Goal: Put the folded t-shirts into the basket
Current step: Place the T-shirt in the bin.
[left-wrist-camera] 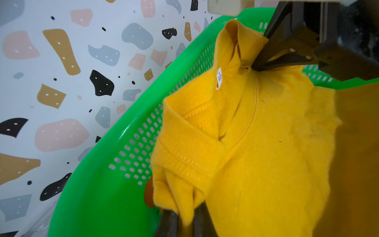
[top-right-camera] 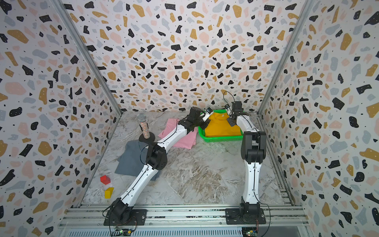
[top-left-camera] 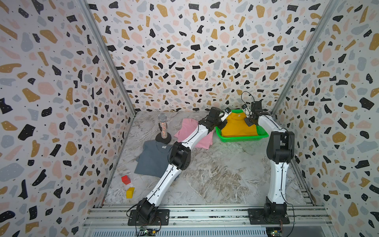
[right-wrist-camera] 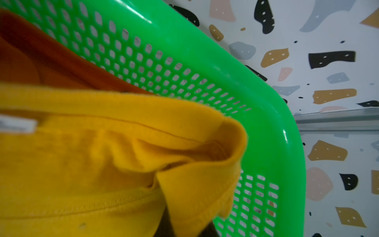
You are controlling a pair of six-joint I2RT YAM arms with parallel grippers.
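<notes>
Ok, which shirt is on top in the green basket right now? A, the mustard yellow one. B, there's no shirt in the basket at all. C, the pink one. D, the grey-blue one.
A: the mustard yellow shirt covers the inside of the green basket, while the pink shirt and the grey-blue shirt lie on the table outside it.

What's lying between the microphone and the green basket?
The pink t-shirt lies there, partly under the left arm, shown in both top views.
</notes>
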